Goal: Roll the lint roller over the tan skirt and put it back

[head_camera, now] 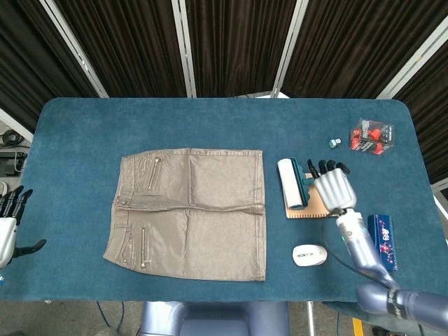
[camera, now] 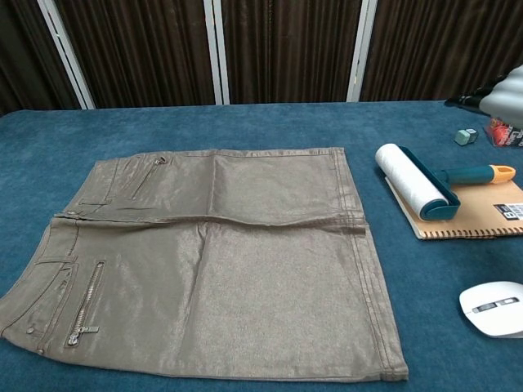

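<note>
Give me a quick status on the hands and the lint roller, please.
Right hand open above the notebook, holding nothing. Left hand open, off the table's edge. Lint roller lies free on the notebook. Skirt flat.

No legible text; only an unreadable black label on the notebook (camera: 513, 212) corner and unreadable print on the blue box and the clear box.
</note>
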